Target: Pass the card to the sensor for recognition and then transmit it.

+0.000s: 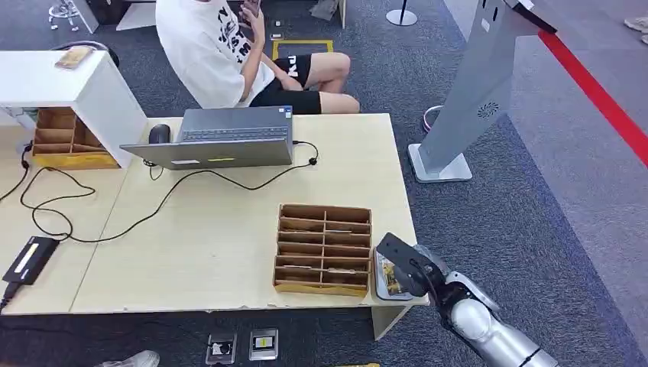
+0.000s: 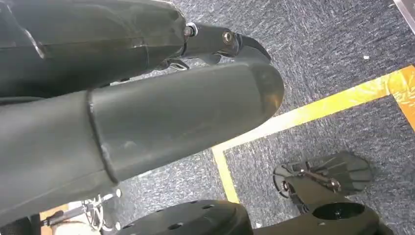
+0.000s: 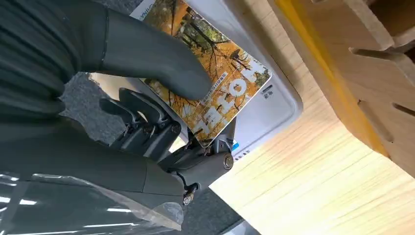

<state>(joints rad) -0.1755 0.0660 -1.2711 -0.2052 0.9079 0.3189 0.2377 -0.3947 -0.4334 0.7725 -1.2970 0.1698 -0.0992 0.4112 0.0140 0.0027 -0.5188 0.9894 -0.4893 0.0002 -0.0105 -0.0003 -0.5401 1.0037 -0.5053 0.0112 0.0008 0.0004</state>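
Observation:
The card (image 3: 215, 73), printed with orange autumn trees, is pinched between the thumb and the dark fingers of my right hand (image 3: 147, 98). It lies flat just over the white sensor pad (image 3: 279, 105); I cannot tell whether it touches the pad. In the head view my right hand (image 1: 405, 264) is over the card (image 1: 390, 277) and the sensor (image 1: 378, 289) at the table's front right corner. My left hand (image 2: 186, 112) hangs above the carpet and holds nothing.
A wooden compartment box (image 1: 324, 248) stands just left of the sensor. Farther back on the table (image 1: 206, 245) are a laptop (image 1: 221, 138), a mouse and cables. A person (image 1: 229, 46) sits behind it. A grey kiosk (image 1: 474, 84) stands on the carpet to the right.

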